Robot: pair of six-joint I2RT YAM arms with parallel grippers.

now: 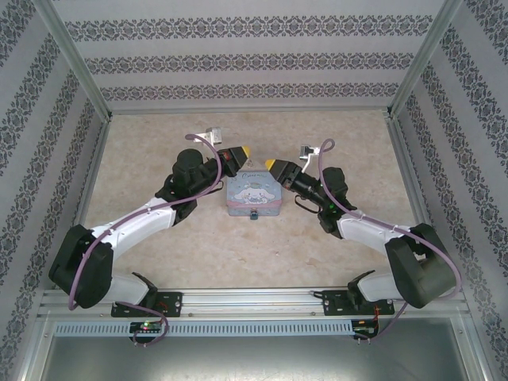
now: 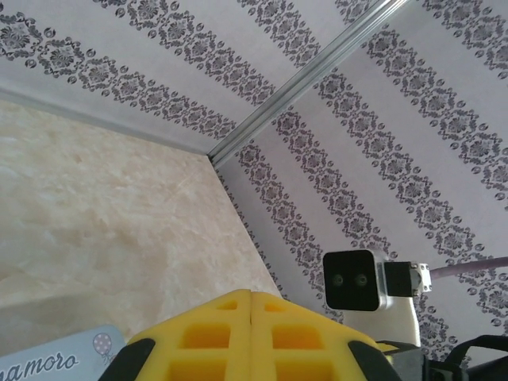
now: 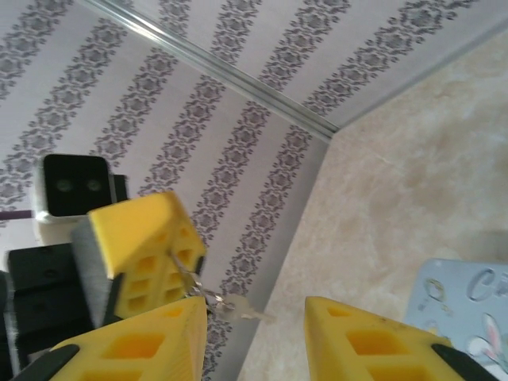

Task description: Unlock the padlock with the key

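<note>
Overhead view: one pastel-blue tin (image 1: 254, 193) with a cartoon dog on its lid lies on the table (image 1: 143, 143), lid shut and inside hidden. One padlock (image 1: 254, 215), small and dark, sits against the tin's edge that faces away from both grippers, toward the arm bases. The left gripper (image 1: 244, 151) and the right gripper (image 1: 272, 164) hang just beyond the tin's opposite edge, their tips turned toward each other and close together. Left wrist view: the left gripper's two yellow fingers (image 2: 206, 337) are pressed together along a single seam. A lettered corner of the tin lies just below and to one side of them, and the right arm's wrist camera (image 2: 353, 279) faces them from nearby. Right wrist view (the one that resolves the small metalwork): the right gripper's fingers (image 3: 373, 337) stand apart with nothing pinched between them. The left gripper's closed fingers clamp the one pale key (image 3: 238, 308) by its thin wire ring (image 3: 198, 290). The key hangs just beside one right fingertip, level with the gap; whether it touches that finger cannot be told. Behind it sits the left arm's wrist camera (image 3: 71, 186), and part of the tin's lid lies to the right gripper's other side. Count: one tin, one padlock, one key, two grippers, two wrist cameras. The overhead view supplies the padlock; the right wrist view supplies the key.
</note>
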